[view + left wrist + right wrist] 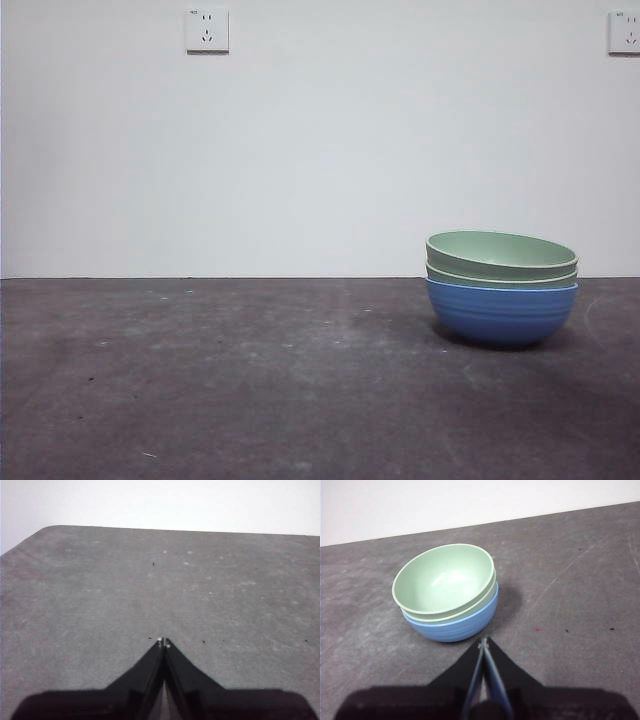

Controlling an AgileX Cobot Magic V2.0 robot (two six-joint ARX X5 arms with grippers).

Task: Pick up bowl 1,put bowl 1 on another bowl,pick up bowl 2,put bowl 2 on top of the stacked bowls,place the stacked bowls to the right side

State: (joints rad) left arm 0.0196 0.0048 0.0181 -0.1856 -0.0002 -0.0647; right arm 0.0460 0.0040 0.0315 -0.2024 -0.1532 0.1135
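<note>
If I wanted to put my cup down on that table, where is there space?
Most of the dark grey table is bare: everything from its left edge up to the stack of two pale green bowls nested in a ribbed blue bowl, plus the strip in front of it. The right side holds the stack; the right pincer sits just beside it.

I see the stacked bowls (447, 595) standing on the grey desk (580, 580), two green ones nested in the blue one. My right pincer (483, 642) is closed, just beside them.
</note>
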